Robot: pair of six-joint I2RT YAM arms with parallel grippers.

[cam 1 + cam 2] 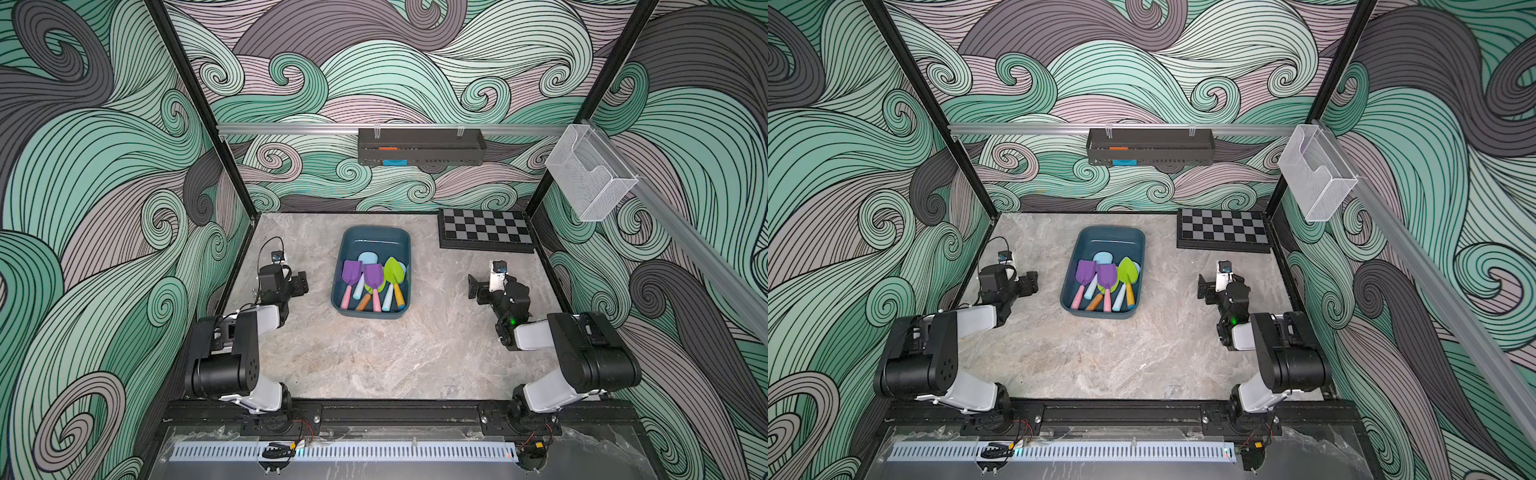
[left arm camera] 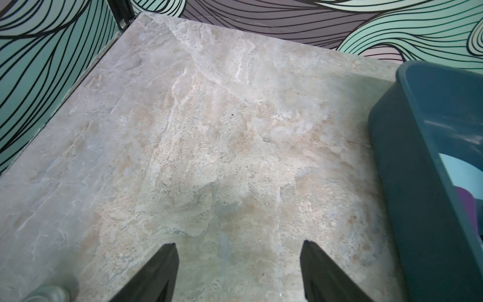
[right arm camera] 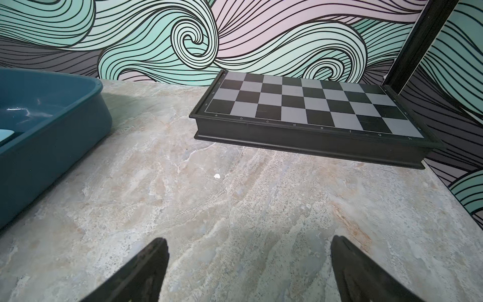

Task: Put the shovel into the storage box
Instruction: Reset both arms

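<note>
The teal-blue storage box (image 1: 337,266) (image 1: 1068,270) sits mid-table in both top views. Several toy shovels lie inside it: two purple ones (image 1: 352,272) (image 1: 373,275) with pink handles, a green one (image 1: 393,270) with an orange handle, and a pale blue one (image 1: 368,258). No shovel lies on the table outside the box. My left gripper (image 1: 301,282) (image 2: 239,244) hovers left of the box, open and empty over bare table; the box wall (image 2: 407,183) is beside it. My right gripper (image 1: 473,286) (image 3: 249,239) is right of the box (image 3: 52,146), wide open and empty.
A folded chessboard (image 1: 485,230) (image 3: 313,109) lies at the back right corner. A black perforated tray (image 1: 419,147) hangs on the rear rail and a white wire basket (image 1: 588,178) on the right rail. Patterned walls close in three sides.
</note>
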